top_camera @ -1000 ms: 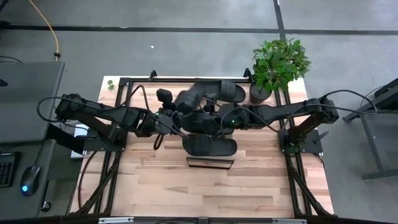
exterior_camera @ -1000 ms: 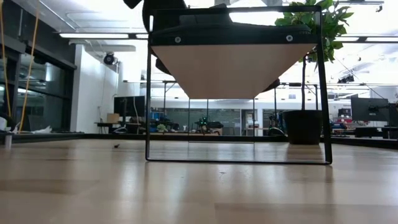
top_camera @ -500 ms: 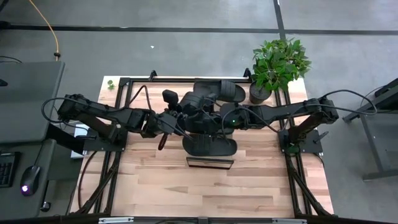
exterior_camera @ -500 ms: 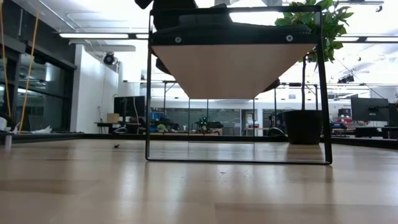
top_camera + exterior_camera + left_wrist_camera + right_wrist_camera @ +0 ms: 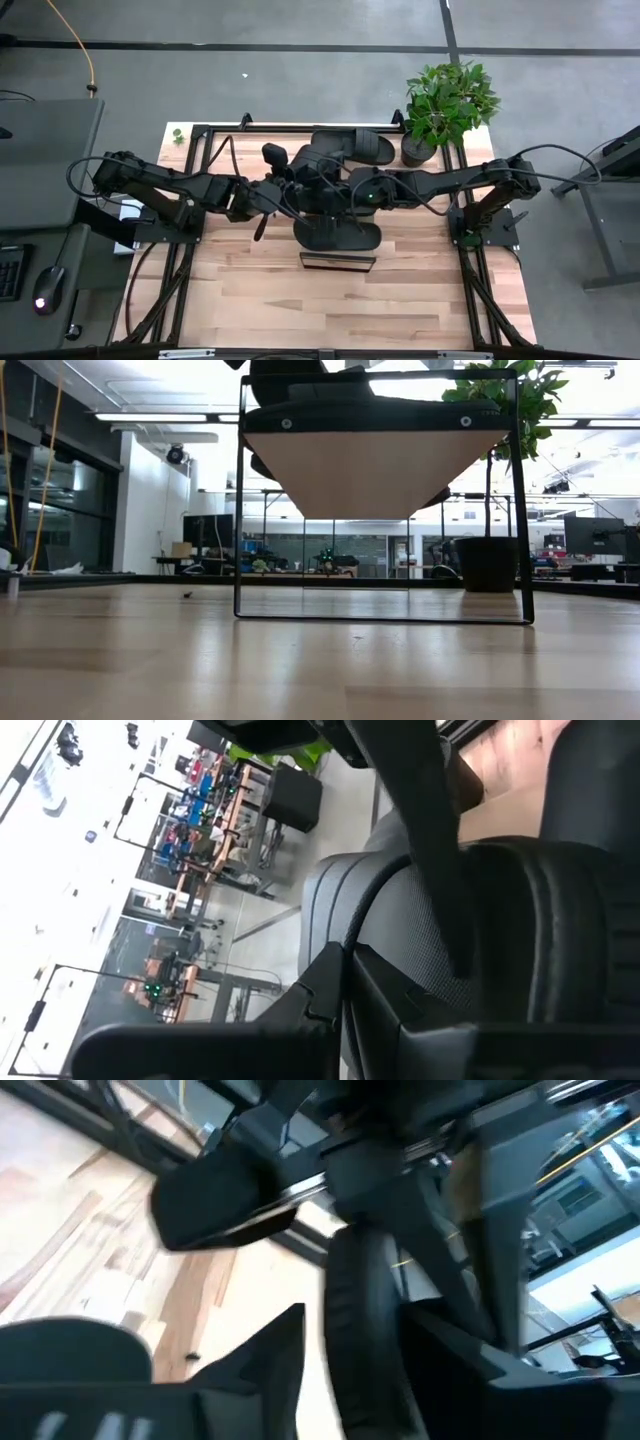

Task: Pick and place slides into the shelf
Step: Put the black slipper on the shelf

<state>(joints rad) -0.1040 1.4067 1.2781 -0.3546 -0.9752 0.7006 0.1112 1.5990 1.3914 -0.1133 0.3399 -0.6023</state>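
Note:
Several black slides crowd the table's middle in the high view. One slide (image 5: 338,235) lies flat on the shelf (image 5: 338,263), just behind its dark front edge. Another (image 5: 368,148) lies toward the far edge. A third slide (image 5: 318,163) is raised between the two arms. My left gripper (image 5: 290,190) comes at it from the left and my right gripper (image 5: 343,193) from the right, and the left is shut on it while the right is still closing. The low view shows the shelf board (image 5: 375,470) from below, with black slides (image 5: 340,390) on top. My left gripper has the raised slide between its two fingers; a thin edge of it fills the gap. It comes in level from the table's left. The exact contact place is hidden by the slide itself. My right gripper is closing on a slide's thin sole edge (image 5: 362,1330) between its two fingers (image 5: 270,1365), coming level from the table's right. The sole stands on edge between the fingers. Whether any part rests on the shelf is hidden.
A potted plant (image 5: 445,105) stands at the far right corner. A black metal frame (image 5: 200,150) borders the table's far and side edges. Bare butcher-block tabletop (image 5: 340,310) stretches in front of the shelf toward the near edge.
My left gripper has moved toward the table's right, closing in on the slides at the middle, and the raised slide has shifted right with it. My right gripper has edged slightly toward the left. The slide on the shelf has stayed put.

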